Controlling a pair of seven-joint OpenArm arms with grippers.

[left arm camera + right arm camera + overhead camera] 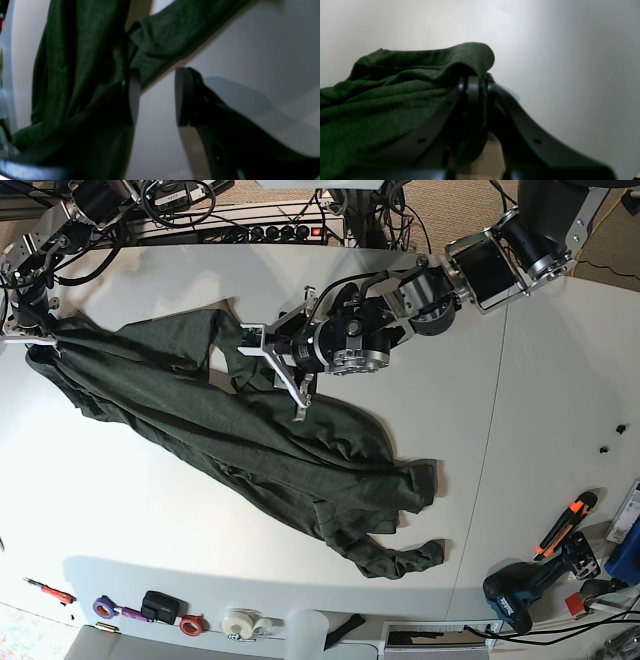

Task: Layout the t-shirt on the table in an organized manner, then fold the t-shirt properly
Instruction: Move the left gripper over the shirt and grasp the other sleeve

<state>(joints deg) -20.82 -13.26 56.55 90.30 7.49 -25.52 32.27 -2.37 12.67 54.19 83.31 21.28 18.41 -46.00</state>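
Base view, going left to right: the right claw is way over at the left edge of the table, clamped shut on one end of the t-shirt. The right wrist view backs that up, with green cloth pinched between the closed jaws and humped over the top of them. My worry here is that it's only got a small bite of knit, so if the other arm tugs the shirt away from it, the fabric could slide out, or the whole thing just stretches into an even tighter rope.

Next over, the left claw hovers above the upper edge of the shirt with its jaws spread. In the left wrist view there's a clear gap between the two fingers, and the cloth lies below and beyond them, not between them. So it's released and holding nothing. If it closes where it is, I'd guess it just misses.

The shirt itself: dark green, plain, bunched into a long wrinkly band running from the right claw diagonally down past the left claw. The far end is a crumpled heap well below and beyond the left claw. Nowhere near flat yet.
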